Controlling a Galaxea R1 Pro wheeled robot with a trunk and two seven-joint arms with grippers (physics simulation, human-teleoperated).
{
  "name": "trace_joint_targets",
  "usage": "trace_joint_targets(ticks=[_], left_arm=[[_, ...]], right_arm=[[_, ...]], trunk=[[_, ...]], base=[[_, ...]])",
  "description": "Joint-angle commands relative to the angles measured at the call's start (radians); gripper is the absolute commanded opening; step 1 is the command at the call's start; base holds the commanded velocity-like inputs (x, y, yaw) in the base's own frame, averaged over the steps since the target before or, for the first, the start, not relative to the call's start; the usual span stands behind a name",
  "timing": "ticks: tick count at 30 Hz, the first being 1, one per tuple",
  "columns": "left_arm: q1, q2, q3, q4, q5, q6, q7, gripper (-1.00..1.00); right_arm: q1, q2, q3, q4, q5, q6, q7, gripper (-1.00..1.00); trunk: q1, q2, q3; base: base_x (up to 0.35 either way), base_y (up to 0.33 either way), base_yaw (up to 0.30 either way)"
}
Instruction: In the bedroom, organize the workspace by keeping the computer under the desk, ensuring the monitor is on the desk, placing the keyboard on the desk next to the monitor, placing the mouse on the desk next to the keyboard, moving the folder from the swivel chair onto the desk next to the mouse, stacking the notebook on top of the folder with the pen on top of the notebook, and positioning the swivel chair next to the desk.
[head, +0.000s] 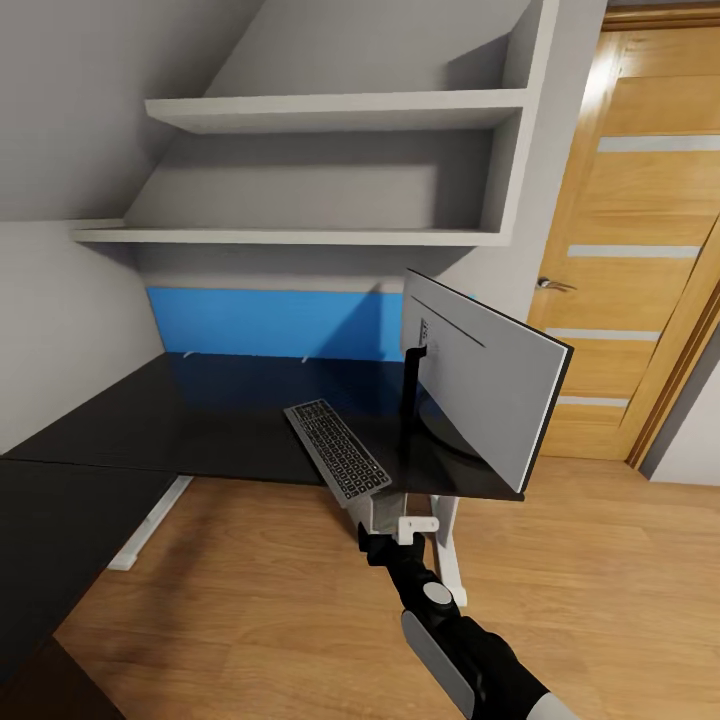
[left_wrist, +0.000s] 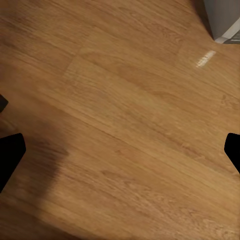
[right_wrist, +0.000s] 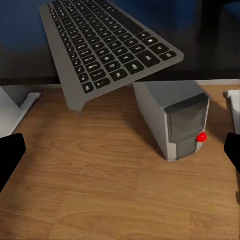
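While the keyboard (head: 338, 448) overhangs the desk (head: 150, 420) edge, both tools gape empty.

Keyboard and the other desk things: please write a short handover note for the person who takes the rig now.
Left claw: open, over bare floor.
Right claw: open, low before the desk, holding nothing.
Keyboard lies beside the monitor but overhangs the front edge.
Computer stands under the desk.
Left: push the keyboard in; mouse, folder, notebook, pen and chair remain.
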Motion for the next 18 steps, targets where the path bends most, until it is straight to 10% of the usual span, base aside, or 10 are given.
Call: trace_joint_targets(ticks=[1,18], left_arm=[[0.0,-0.001,0.001,0.0,0.006,-0.002,0.0,1.0],[0.0,0.0,0.001,0.0,0.005,-0.004,0.0,1.0]], right_arm=[[-0.001,-0.001,0.003,-0.001,-0.006,0.001,-0.007,1.0],[-0.001,-0.002,0.003,-0.001,-0.004,0.001,-0.007,1.0]], trunk=[[0.0,-0.001,-0.001],[0.0,-0.001,-0.001]], base=[[0.0,0.0,0.0],[0.0,0.0,0.0]])
